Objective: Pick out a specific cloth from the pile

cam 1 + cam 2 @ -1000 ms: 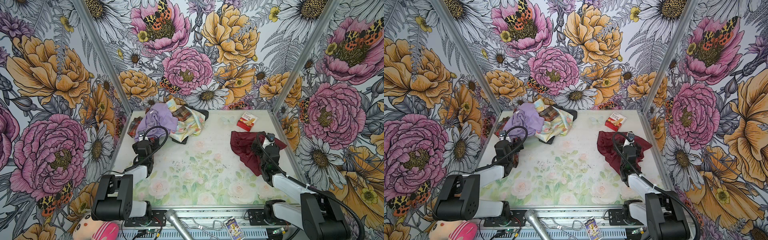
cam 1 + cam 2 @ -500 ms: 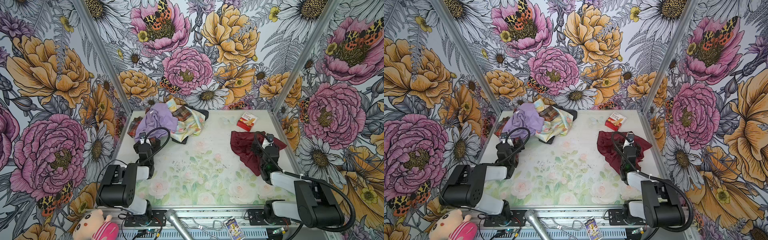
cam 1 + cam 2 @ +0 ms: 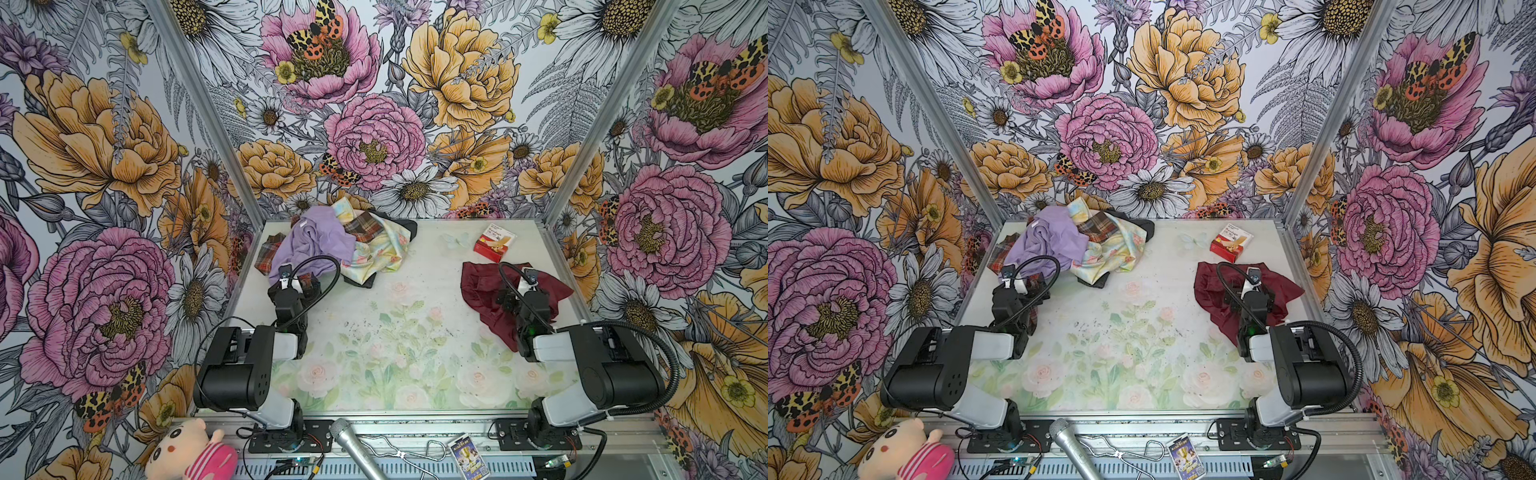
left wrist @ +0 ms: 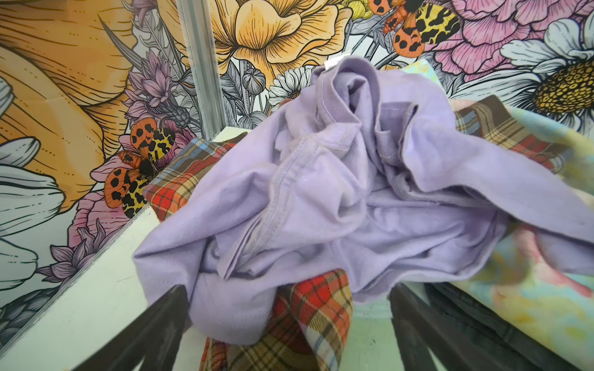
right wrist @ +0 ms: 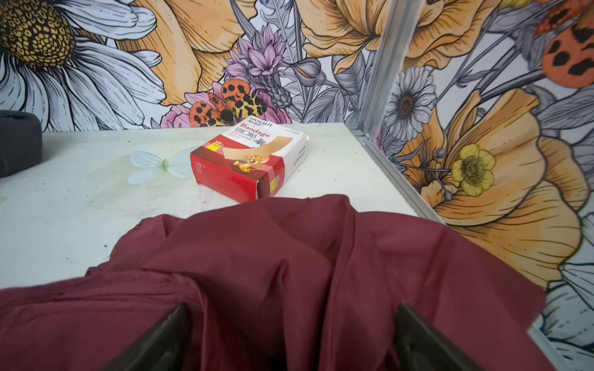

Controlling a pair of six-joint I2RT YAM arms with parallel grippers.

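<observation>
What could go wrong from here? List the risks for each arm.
1. The left gripper is open with the lavender garment and plaid cloth of the pile between its jaws; closing there would likely grab the wrong fabric.
2. The right gripper is open over the maroon cloth, whose far edge lies close to the bandage box; dragging the cloth that way might push the box.
</observation>
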